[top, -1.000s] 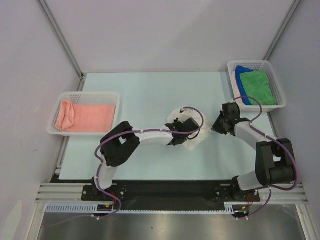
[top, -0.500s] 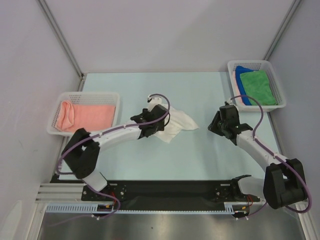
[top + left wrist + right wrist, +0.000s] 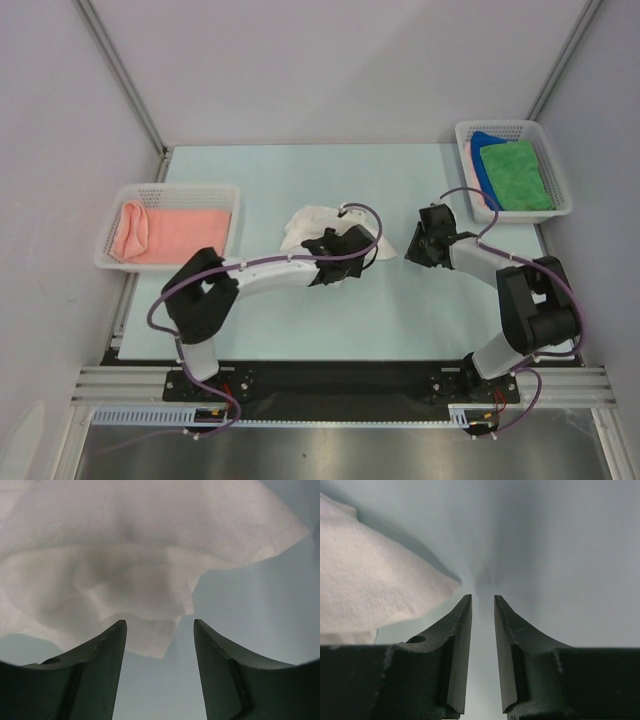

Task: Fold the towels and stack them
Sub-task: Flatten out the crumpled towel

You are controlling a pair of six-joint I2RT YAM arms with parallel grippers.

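A crumpled white towel (image 3: pixel 312 224) lies on the pale table (image 3: pixel 300 310), one corner pointing right. My left gripper (image 3: pixel 335 243) is over the towel's near right part, open and empty. In the left wrist view the towel (image 3: pixel 150 545) fills the space ahead, and a loose flap reaches down beside the left finger (image 3: pixel 107 655) of that gripper (image 3: pixel 160 622). My right gripper (image 3: pixel 410 249) is just right of the towel's corner. In the right wrist view its jaws (image 3: pixel 482 597) stand a narrow gap apart over bare table, with the towel corner (image 3: pixel 365 580) to their left.
A white basket (image 3: pixel 170 188) at the left holds a folded pink towel (image 3: pixel 175 235). A white basket (image 3: pixel 500 125) at the far right holds a green towel (image 3: pixel 515 175) on a blue one (image 3: pixel 483 145). Frame posts stand at the back corners.
My left gripper has risen over the white towel, now open, and the towel has bunched up to the left. My right gripper has moved left toward the towel's corner.
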